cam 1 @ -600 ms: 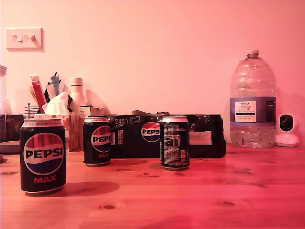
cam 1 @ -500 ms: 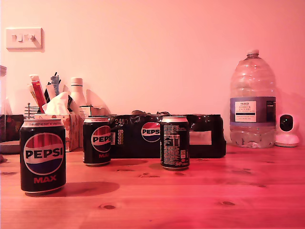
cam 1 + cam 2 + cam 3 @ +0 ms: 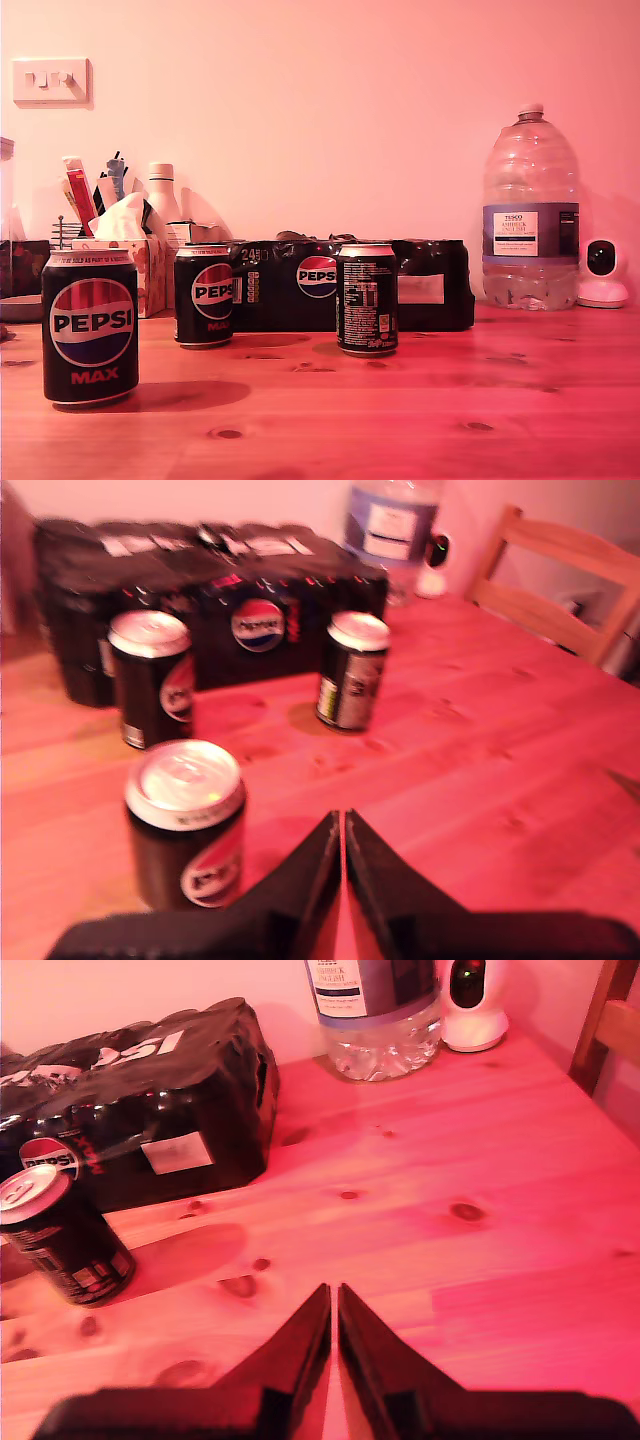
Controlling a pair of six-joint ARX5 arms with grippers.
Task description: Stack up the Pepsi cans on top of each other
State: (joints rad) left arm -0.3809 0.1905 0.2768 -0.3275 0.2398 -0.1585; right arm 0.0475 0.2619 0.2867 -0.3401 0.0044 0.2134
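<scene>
Three Pepsi Max cans stand apart on the table (image 3: 420,420): near can (image 3: 90,327) at the exterior view's left, middle can (image 3: 204,296) and text-side can (image 3: 367,299) by the multipack (image 3: 430,285). My first pincer (image 3: 342,825) and second pincer (image 3: 333,1295) hover together, empty — an off-centre grasp could tip a can.

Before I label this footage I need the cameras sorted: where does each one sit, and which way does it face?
Exterior view: low at table height, facing the wall; three Pepsi cans stand apart; no arm shows.
First wrist view: above my first gripper, jaws closed, looking down at all three cans.
Second wrist view: above my second gripper, closed, facing the multipack.
Shared: the text-side can and the water bottle.
</scene>
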